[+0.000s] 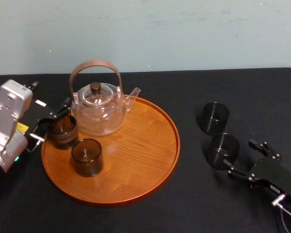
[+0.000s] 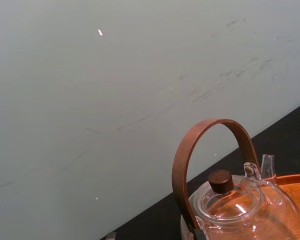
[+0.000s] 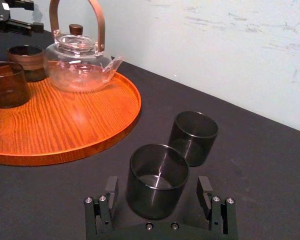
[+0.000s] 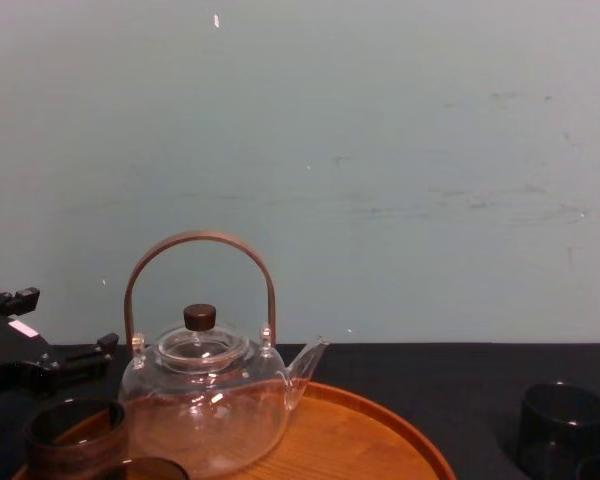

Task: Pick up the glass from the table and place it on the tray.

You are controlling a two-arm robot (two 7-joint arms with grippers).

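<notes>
Two dark glasses stand on the black table to the right of the tray. The nearer glass sits just ahead of the fingertips of my right gripper, which is open. The farther glass stands just behind it. On the tray are a clear teapot and two brown glasses. My left gripper hangs open just over the tray's left rim, behind the left brown glass.
The teapot's tall wooden handle arches above its lid. A pale wall closes off the table's far edge. Bare tray surface lies in front of and to the right of the teapot.
</notes>
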